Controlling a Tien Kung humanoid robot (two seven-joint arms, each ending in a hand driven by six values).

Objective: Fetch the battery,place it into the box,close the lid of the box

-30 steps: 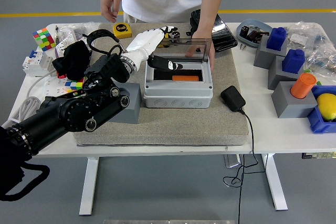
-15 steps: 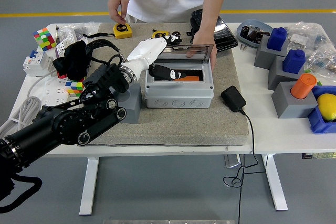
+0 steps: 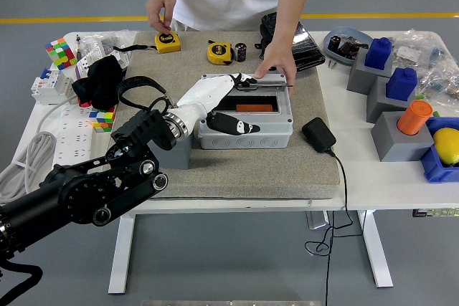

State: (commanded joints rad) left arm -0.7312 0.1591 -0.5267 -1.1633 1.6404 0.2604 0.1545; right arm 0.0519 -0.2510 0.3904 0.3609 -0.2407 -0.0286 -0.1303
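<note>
The grey box point(image 3: 245, 132) stands on the beige mat. Its clear lid point(image 3: 269, 98) still stands up. The orange battery point(image 3: 254, 108) shows inside through the open top. My left hand point(image 3: 240, 104), white with black fingertips, is spread over the left part of the box. Its fingers point(image 3: 246, 81) reach the far edge and the thumb hangs over the front. It grasps nothing. A person's hand point(image 3: 277, 68) rests on the lid.
A grey block point(image 3: 181, 148) stands against the box's left side under my wrist. A black adapter point(image 3: 318, 134) with a cable lies to the right. Two yellow tape measures point(image 3: 219, 52) lie behind. Grey holders point(image 3: 396, 137) with blue and orange parts stand at right.
The lid has swung forward from leaning back to standing up. My left hand has moved down and toward me with it. The person's hand has stayed at the lid.
</note>
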